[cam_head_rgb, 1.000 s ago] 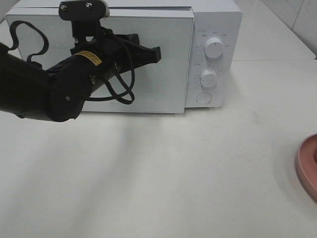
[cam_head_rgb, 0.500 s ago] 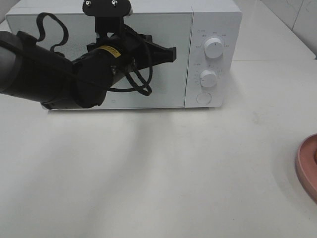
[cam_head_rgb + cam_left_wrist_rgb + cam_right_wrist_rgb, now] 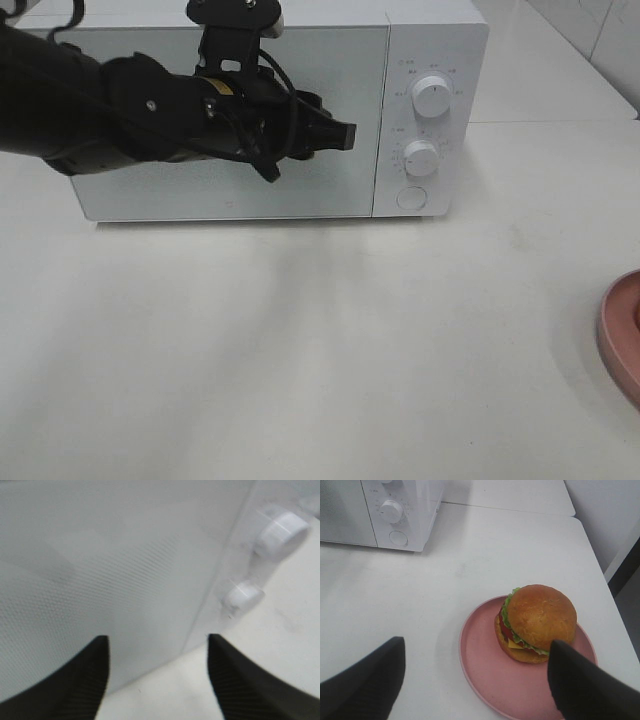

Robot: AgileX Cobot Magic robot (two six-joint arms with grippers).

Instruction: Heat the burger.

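The burger (image 3: pixel 540 617), with a glossy brown bun, lettuce, tomato and cheese, sits on a round pink plate (image 3: pixel 480 670) at the table's right side. Only the plate's rim (image 3: pixel 622 335) shows in the high view. My right gripper (image 3: pixel 475 647) hovers open above the plate with the burger beyond its fingers and nothing held. The white microwave (image 3: pixel 435 40) stands at the back with its door (image 3: pixel 330 190) closed. My left gripper (image 3: pixel 345 133) is in front of the door near its right edge. In the wrist view, the left gripper (image 3: pixel 157 639) is open and empty.
The microwave's control panel carries an upper knob (image 3: pixel 431 96), a lower knob (image 3: pixel 421 158) and a round button (image 3: pixel 411 198). White tabletop (image 3: pixel 320 350) stretches between the microwave and the plate. The table's right edge runs past the plate (image 3: pixel 615 610).
The microwave door stood ajar a second ago and now lies flush. My left arm swung right across the door, then rose at the wrist. The right arm has not moved.
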